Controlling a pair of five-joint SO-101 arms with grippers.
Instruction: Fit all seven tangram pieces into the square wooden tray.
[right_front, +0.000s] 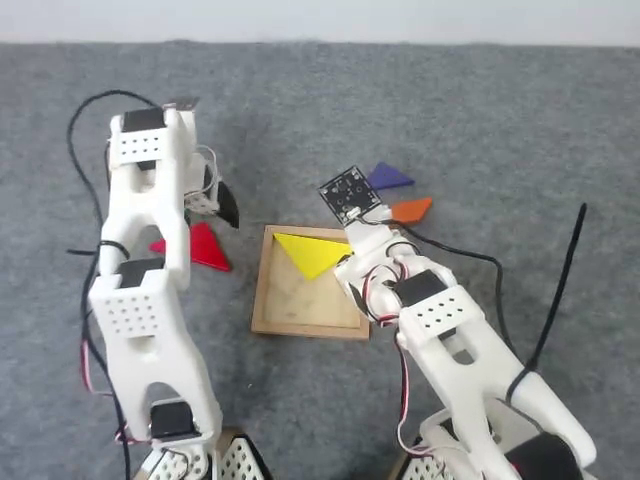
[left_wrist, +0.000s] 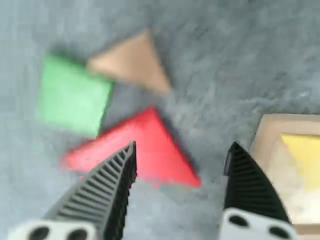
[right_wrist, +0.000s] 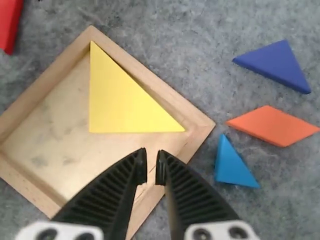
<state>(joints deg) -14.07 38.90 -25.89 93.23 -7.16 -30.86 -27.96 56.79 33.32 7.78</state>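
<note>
The left arm stands at the left, bent forward, its hand (left_wrist: 183, 146) pointing down with the fingers wide apart and empty above the red triangle (left_wrist: 145, 147); a green square (left_wrist: 72, 95) and a tan triangle (left_wrist: 132, 62) lie just beside the red one on the grey surface (right_front: 500, 130). The right arm leans in from the near right; its hand (right_wrist: 151, 152) hangs over the tray's (right_wrist: 200, 125) far right corner, fingers almost together, gripping nothing. The tray holds a yellow triangle (right_wrist: 122, 100), long edge along the far rim; to the tray's right lie a small blue triangle (right_wrist: 232, 162), an orange parallelogram (right_wrist: 275, 125) and a dark blue triangle (right_wrist: 275, 65).
</note>
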